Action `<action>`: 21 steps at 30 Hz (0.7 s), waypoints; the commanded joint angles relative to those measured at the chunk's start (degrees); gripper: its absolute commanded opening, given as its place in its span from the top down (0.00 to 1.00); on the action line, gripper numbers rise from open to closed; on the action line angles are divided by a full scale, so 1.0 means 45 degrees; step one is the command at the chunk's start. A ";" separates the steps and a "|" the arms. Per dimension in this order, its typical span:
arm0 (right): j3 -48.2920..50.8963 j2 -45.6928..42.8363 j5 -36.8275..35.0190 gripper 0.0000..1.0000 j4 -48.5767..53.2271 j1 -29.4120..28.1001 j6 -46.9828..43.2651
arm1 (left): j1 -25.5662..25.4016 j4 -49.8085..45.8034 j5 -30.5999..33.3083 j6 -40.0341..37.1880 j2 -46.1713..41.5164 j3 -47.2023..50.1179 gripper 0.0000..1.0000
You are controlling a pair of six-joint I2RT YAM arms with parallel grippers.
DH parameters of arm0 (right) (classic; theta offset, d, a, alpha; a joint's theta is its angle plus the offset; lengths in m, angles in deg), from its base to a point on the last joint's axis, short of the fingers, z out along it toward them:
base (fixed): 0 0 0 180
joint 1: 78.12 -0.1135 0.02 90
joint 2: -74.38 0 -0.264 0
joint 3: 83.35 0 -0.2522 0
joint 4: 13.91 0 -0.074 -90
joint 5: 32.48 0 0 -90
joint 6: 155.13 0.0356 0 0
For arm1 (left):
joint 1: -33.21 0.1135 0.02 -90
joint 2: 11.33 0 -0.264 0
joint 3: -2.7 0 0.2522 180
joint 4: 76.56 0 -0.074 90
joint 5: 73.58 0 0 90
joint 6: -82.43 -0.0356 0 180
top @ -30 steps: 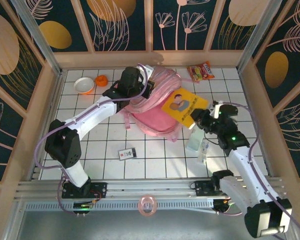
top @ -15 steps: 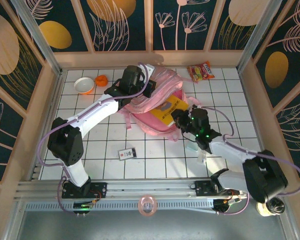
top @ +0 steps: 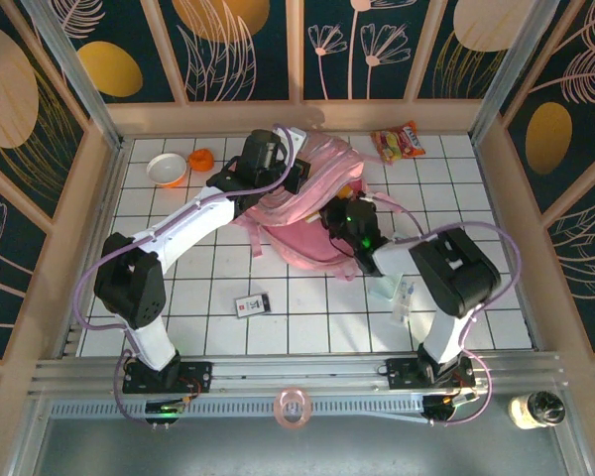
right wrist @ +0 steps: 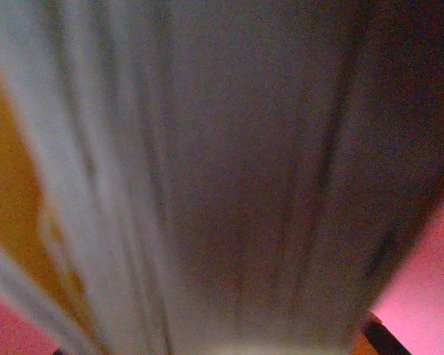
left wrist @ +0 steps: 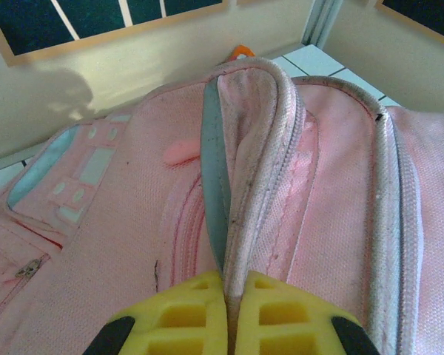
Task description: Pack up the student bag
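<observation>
The student bag, a soft pale-pink backpack, lies at the back middle of the tiled table. My left gripper is shut on the bag's raised zip edge; in the left wrist view its yellow fingertips pinch that pink and grey rim. My right gripper reaches into the bag's mouth from the right. A yellow book is almost wholly inside the bag. In the right wrist view its blurred grey page edge sits right at the camera, with pink fabric at the corners, and hides the fingers.
A white bowl and an orange thing sit at the back left. A snack packet lies at the back right. A small black-and-white box and a clear case lie nearer me. Wooden walls ring the table.
My right gripper has carried the yellow book leftward from beside the bag into its opening. The left gripper has stayed shut on the zip edge.
</observation>
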 commanded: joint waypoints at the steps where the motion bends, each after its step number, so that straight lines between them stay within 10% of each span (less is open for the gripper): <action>1: -0.1417 0.0932 -0.0999 1.00 -0.1564 -0.0053 0.0213 | 0.0095 0.1407 -0.0422 0.0307 -0.0333 -0.0912 1.00; 6: -0.2995 0.2224 -0.1114 0.90 0.1198 -0.0043 0.0254 | 0.0122 0.1348 -0.0318 0.0308 -0.0273 -0.0968 1.00; 15: -0.1485 0.1225 -0.0299 0.20 0.2820 0.0074 0.0029 | 0.0336 0.1270 0.0200 0.0298 -0.0189 -0.0831 1.00; 21: 0.0001 -0.1243 0.0044 0.18 0.3658 0.0191 -0.0737 | 0.0595 0.1259 0.0589 0.0280 -0.0084 -0.0717 1.00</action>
